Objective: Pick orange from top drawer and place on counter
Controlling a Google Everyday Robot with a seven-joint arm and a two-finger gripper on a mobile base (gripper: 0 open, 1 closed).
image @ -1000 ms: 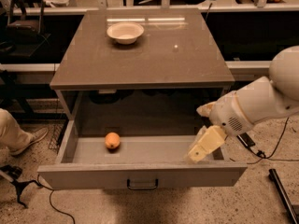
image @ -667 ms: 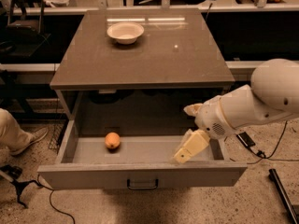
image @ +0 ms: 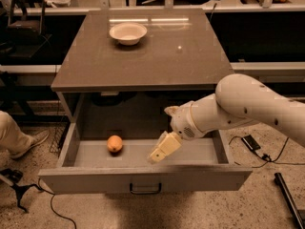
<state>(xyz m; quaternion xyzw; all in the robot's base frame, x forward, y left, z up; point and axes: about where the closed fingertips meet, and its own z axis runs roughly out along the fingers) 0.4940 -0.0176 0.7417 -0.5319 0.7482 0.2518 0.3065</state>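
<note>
The orange (image: pixel 114 143) lies on the floor of the open top drawer (image: pixel 143 178), in its left part. The drawer is pulled out under the counter (image: pixel 143 56), its dark handle at the centre of the front panel. My gripper (image: pixel 163 149) hangs over the middle of the drawer on the white arm that comes in from the right. It is to the right of the orange, apart from it, with its pale fingers (image: pixel 157 154) pointing down and left.
A white bowl (image: pixel 127 32) stands at the back of the counter. A person's leg and shoe (image: pixel 19 140) are on the floor at the left. Cables and a dark block (image: pixel 251 143) lie on the floor at the right.
My arm has swung left across the drawer, bringing the gripper from the right part to the middle, closer to the orange. The orange has not moved.
</note>
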